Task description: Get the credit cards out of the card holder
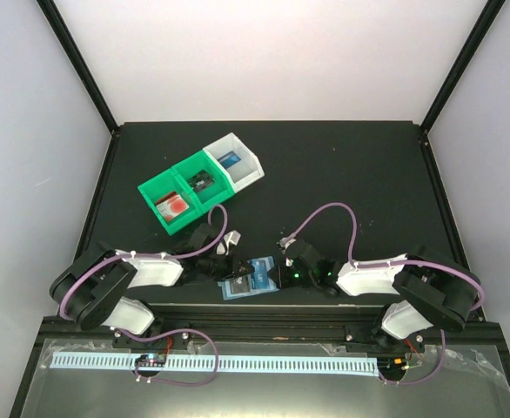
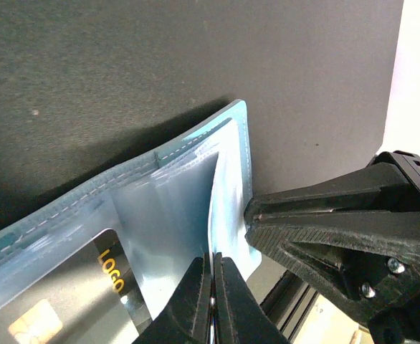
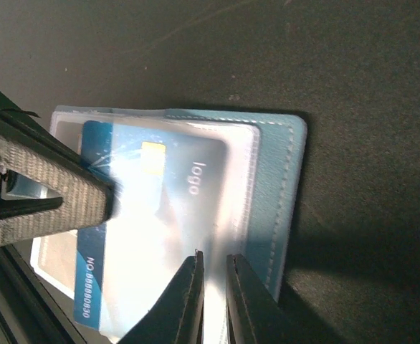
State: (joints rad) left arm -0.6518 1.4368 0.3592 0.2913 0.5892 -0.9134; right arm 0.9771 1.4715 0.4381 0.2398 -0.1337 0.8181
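The pale blue card holder lies near the table's front edge between my two grippers. My left gripper is shut on a thin translucent flap of the holder, jaws pressed together. A black card with gold lettering sits in a pocket beside it. In the right wrist view a blue card shows inside the holder's clear pocket. My right gripper has its tips over that pocket with a narrow gap and nothing visibly between them. Its fingers touch the holder's edge.
Two joined green bins and a white bin stand at the back left. A red card, a black card and a blue card lie in them. The table's front rail runs just in front of the holder.
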